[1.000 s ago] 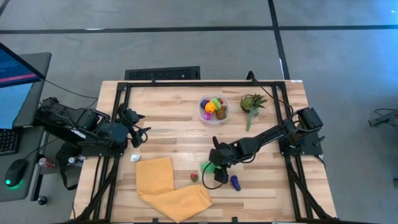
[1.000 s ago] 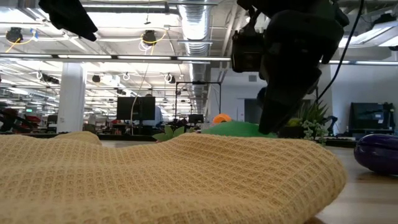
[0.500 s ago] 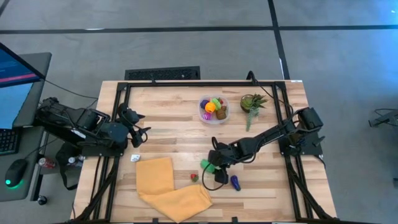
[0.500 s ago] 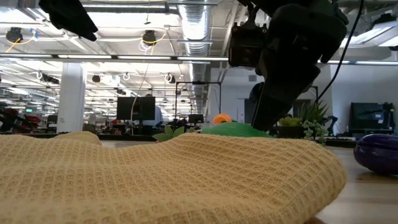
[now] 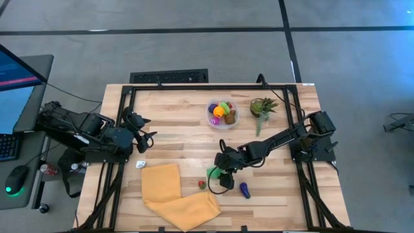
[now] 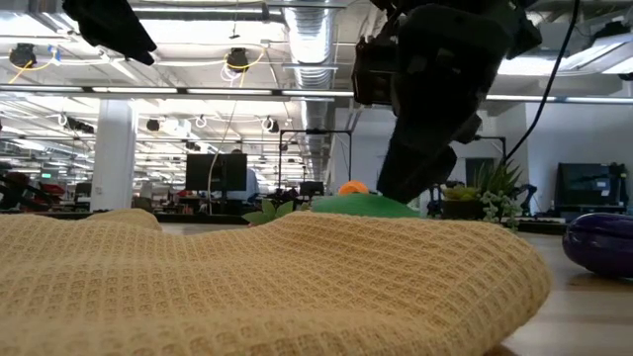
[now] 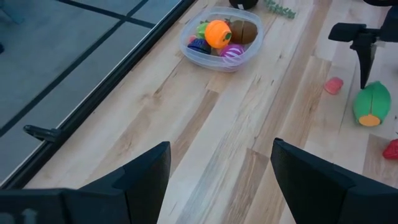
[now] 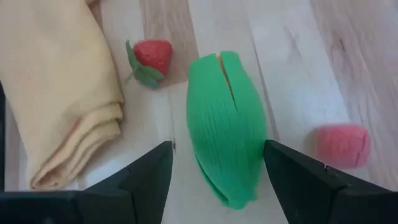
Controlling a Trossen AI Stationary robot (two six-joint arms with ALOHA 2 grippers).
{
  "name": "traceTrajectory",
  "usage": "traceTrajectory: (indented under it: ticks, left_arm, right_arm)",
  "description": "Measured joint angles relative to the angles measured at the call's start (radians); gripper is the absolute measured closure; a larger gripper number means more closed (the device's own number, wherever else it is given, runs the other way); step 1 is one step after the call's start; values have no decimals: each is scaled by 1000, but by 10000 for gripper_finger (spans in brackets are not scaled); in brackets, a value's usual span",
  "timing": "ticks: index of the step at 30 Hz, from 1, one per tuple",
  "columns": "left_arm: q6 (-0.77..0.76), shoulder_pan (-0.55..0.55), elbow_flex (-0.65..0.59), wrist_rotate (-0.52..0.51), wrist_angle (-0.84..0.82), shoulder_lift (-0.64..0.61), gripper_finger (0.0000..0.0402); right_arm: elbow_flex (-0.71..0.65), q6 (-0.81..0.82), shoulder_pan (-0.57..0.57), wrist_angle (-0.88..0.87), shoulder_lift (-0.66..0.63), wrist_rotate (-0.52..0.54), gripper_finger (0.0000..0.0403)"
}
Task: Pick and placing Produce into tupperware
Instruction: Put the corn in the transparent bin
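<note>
A green toy vegetable (image 8: 227, 140) lies on the wood table near the front, a red strawberry (image 8: 151, 57) and a pink piece (image 8: 341, 146) beside it. My right gripper (image 8: 216, 149) hangs open over the green piece, one finger on either side of it. A purple piece (image 5: 244, 189) lies to its right. The round clear tupperware (image 5: 222, 114) at the far middle holds several coloured pieces. My left gripper (image 7: 217, 180) waits open above the table's left edge.
A folded yellow cloth (image 5: 174, 194) lies at the front left, close to the strawberry. A small potted plant (image 5: 262, 107) stands right of the tupperware. A small white tag (image 5: 140, 164) lies by the cloth. Bare wood lies between the tupperware and the green piece.
My right gripper has tipped a little and its fingers have swung slightly toward the table's left, over the green piece. Its opening looks the same.
</note>
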Motion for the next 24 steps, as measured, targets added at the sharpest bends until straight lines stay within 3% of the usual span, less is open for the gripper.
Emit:
traceTrajectory:
  ticks: [14, 24]
  left_arm:
    - [18, 0, 0, -1, -1, 0, 135]
    - [23, 0, 0, -6, -1, 0, 135]
  right_arm:
    - [0, -35, -10, 65, 1, 6, 67]
    - [0, -132, -34, 99, 1, 21, 60]
